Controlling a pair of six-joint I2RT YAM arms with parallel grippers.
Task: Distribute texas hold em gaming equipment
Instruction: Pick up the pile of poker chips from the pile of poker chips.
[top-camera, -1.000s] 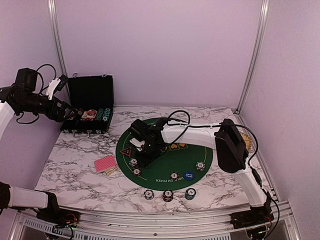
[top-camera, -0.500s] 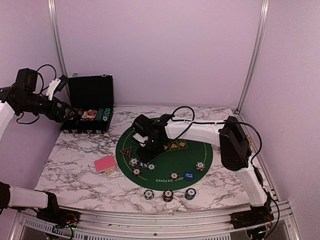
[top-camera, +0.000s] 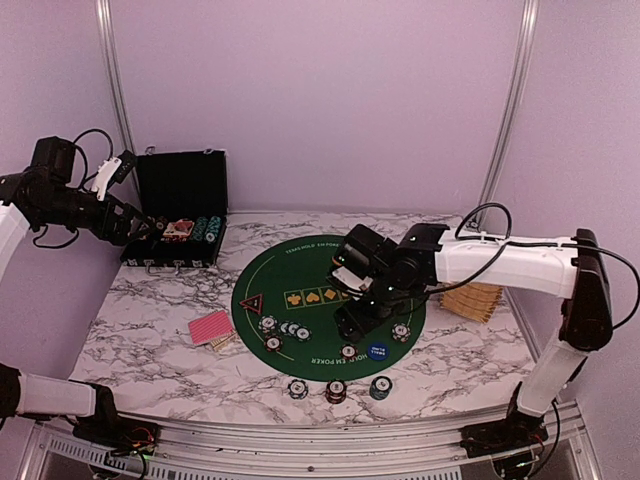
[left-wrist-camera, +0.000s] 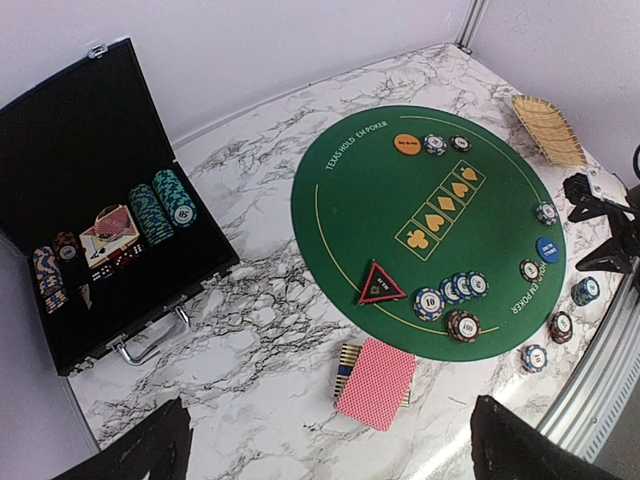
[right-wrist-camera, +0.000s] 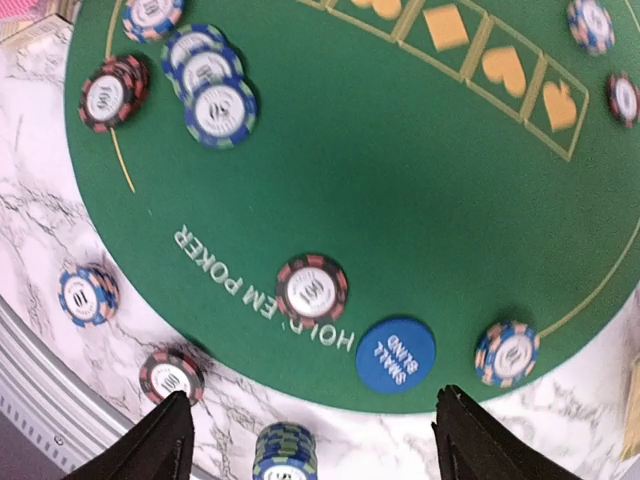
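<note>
Chips clustered at lower left of mat, more along its bottom rim and on marble below, blue button among them; cards left of mat, further stacks in case at upper left. Right claw over mat centre, fingers well apart, gripping nothing. Left claw at case, spread wide, empty.

This looks like a robot test cell in a lab. Bare lilac walls are framed by aluminium posts. A marble-patterned surface is edged with a metal rail, where a left arm and a right arm are mounted, trailing black cables.
</note>
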